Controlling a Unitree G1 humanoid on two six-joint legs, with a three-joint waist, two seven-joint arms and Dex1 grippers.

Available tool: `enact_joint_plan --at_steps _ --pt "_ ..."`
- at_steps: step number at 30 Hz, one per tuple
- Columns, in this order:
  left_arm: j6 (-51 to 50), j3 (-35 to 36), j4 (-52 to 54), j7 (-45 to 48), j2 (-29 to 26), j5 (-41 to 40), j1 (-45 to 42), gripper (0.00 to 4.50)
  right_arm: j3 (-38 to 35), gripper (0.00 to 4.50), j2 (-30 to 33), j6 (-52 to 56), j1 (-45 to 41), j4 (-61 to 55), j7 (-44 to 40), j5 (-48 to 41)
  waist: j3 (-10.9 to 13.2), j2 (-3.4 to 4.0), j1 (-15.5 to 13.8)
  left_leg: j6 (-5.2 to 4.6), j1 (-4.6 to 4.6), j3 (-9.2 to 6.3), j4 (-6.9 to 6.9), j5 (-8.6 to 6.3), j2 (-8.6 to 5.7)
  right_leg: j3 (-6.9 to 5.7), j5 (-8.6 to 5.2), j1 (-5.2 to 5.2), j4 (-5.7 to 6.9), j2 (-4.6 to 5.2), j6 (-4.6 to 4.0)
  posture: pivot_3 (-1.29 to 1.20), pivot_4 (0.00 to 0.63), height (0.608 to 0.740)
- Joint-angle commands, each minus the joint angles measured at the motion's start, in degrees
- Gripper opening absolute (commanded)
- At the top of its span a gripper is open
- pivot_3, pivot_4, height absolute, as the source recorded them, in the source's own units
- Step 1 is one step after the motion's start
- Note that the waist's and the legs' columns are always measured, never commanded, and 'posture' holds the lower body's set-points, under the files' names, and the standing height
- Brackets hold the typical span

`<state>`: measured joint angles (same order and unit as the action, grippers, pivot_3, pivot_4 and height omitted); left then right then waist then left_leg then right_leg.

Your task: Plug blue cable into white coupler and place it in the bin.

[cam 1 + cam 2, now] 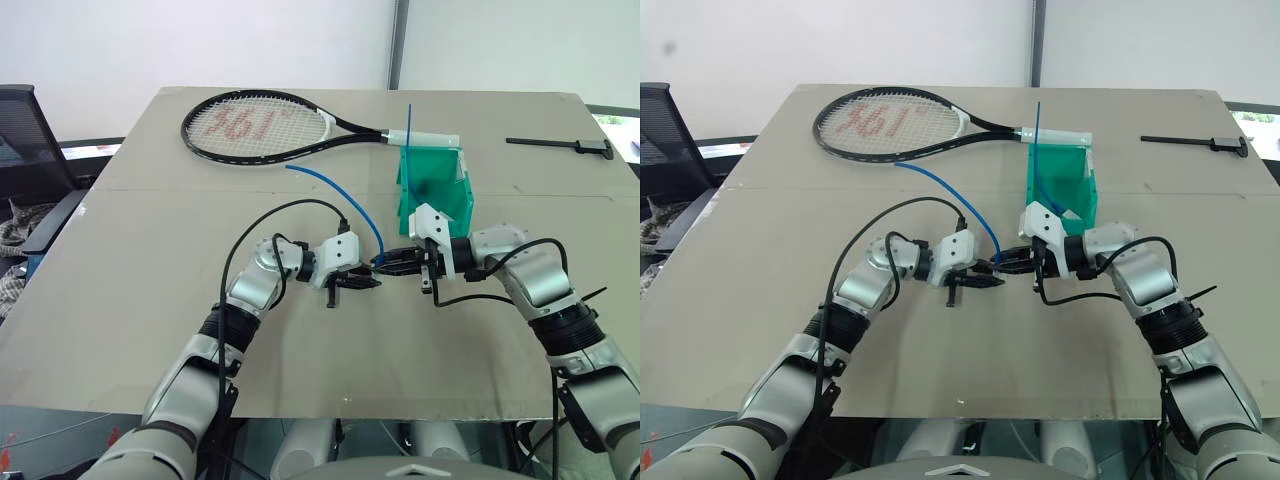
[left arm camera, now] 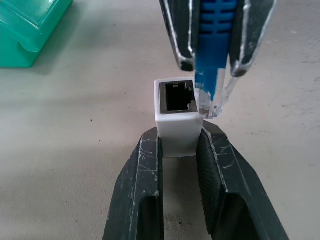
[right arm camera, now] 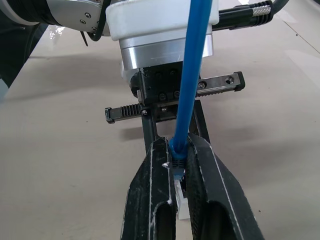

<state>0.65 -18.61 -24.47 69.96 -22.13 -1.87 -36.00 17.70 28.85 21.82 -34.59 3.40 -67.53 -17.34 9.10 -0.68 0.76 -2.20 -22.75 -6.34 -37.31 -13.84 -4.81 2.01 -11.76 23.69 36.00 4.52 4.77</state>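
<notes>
Above the beige worktop (image 1: 130,300), the left tool (image 2: 177,150) clamps the small, rigid white coupler (image 2: 176,117), while the right tool (image 3: 182,172) pinches the light, limp blue cable (image 3: 192,75) sensibly at its stiffer plug boot.

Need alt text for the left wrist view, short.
The left gripper holds the white coupler, socket facing out. The right gripper holds the blue cable, its clear plug beside the socket, not inserted. The bin sits nearby.

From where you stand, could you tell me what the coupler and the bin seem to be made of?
White coupler: likely moulded plastic, matt and opaque, with crisp square edges round its dark socket.
Bin: probably thin plastic, glossy and translucent green; light passes through its walls, and its corners are smooth and rounded.
</notes>
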Motion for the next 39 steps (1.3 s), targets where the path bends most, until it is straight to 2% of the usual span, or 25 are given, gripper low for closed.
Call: enact_joint_plan --at_steps 1,8,26,39 --pt "0.20 -0.26 -0.19 -0.42 -0.03 0.53 -0.13 0.36 0.26 0.00 -0.42 -2.89 -1.14 2.16 0.10 2.40 -0.01 0.00 0.00 0.00 0.00 0.00 0.00 0.00 0.00 0.00 0.00 0.00 0.00 0.00 0.00 0.00 0.150 0.740" --pt "0.20 -0.23 0.04 -0.40 -0.28 0.50 0.06 0.36 -3.04 0.00 -1.73 0.07 -2.93 2.04 -0.96 -1.57 -0.01 0.01 0.01 0.00 0.02 0.00 -0.01 0.00 0.00 0.00 0.00 0.00 0.04 0.00 0.00 0.00 0.150 0.740" --pt "0.08 -0.26 0.27 -0.53 -0.15 0.46 0.16 0.36 -1.73 0.00 0.23 -4.04 -3.67 6.27 -2.47 2.25 -0.01 0.01 0.02 0.07 0.01 0.00 -0.01 0.04 0.00 0.00 0.00 0.00 0.04 0.00 0.00 0.00 0.150 0.740" --pt "0.03 -0.20 0.55 -0.95 0.04 0.44 0.35 0.36 5.18 0.00 0.58 -4.76 -4.67 7.56 -6.49 8.51 -0.04 0.01 0.03 0.08 0.03 0.00 -0.01 0.05 -0.01 0.00 0.00 0.00 0.04 0.00 0.00 0.00 0.150 0.740"
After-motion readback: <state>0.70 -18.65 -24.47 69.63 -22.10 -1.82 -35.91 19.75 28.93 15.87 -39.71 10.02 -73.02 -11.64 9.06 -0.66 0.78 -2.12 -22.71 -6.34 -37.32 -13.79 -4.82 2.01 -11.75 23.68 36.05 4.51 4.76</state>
